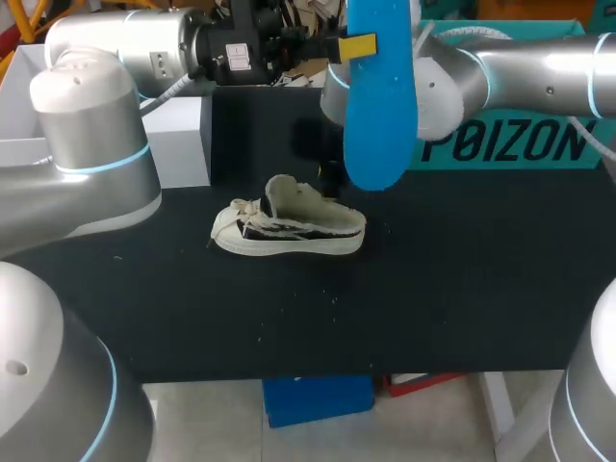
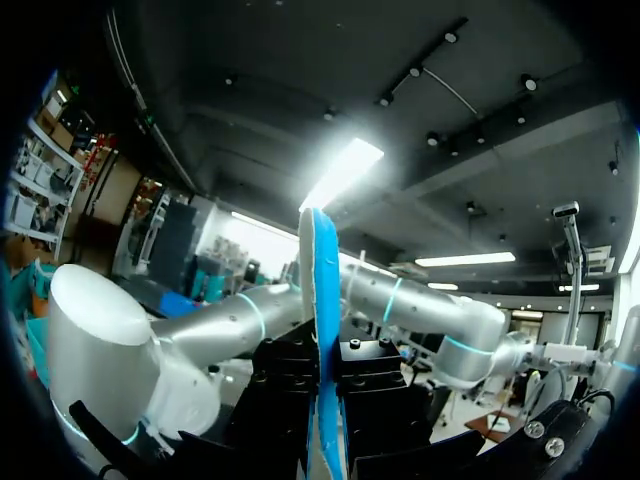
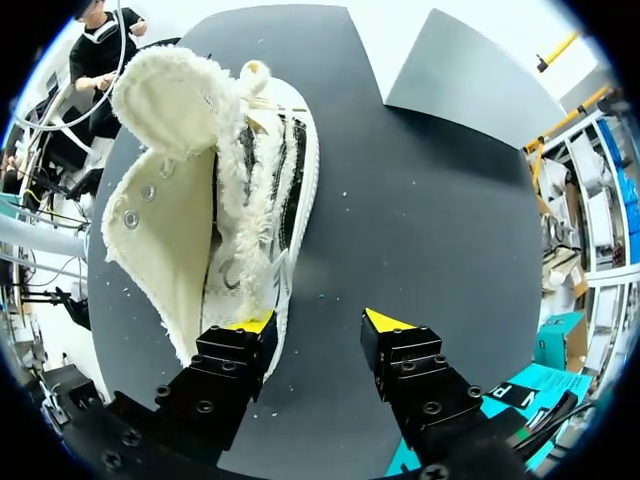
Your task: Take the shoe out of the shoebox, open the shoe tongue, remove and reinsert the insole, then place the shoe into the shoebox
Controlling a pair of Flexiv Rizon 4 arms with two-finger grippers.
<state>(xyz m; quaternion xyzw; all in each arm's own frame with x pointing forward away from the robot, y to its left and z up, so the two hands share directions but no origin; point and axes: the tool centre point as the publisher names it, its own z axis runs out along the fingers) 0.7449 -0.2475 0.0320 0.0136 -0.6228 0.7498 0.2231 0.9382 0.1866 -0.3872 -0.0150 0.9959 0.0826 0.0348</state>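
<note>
The left gripper [image 1: 358,45] is clamped on a blue insole [image 1: 378,96], held high over the far middle of the table [image 1: 433,308]; in the left wrist view the insole [image 2: 322,300] stands edge-on between the two fingers. The right gripper [image 3: 320,325] hangs low over the table with its jaws apart and nothing between them: one yellow tip is over the sole edge of the shoe [image 3: 220,200], the other over bare black tabletop. The cream shoe [image 1: 289,229] sits upright near the middle of the table, toe to the left, its tongue [image 1: 284,195] pulled up. The teal shoebox [image 1: 510,144] stands at the far right and a white box [image 1: 178,140] at the far left.
</note>
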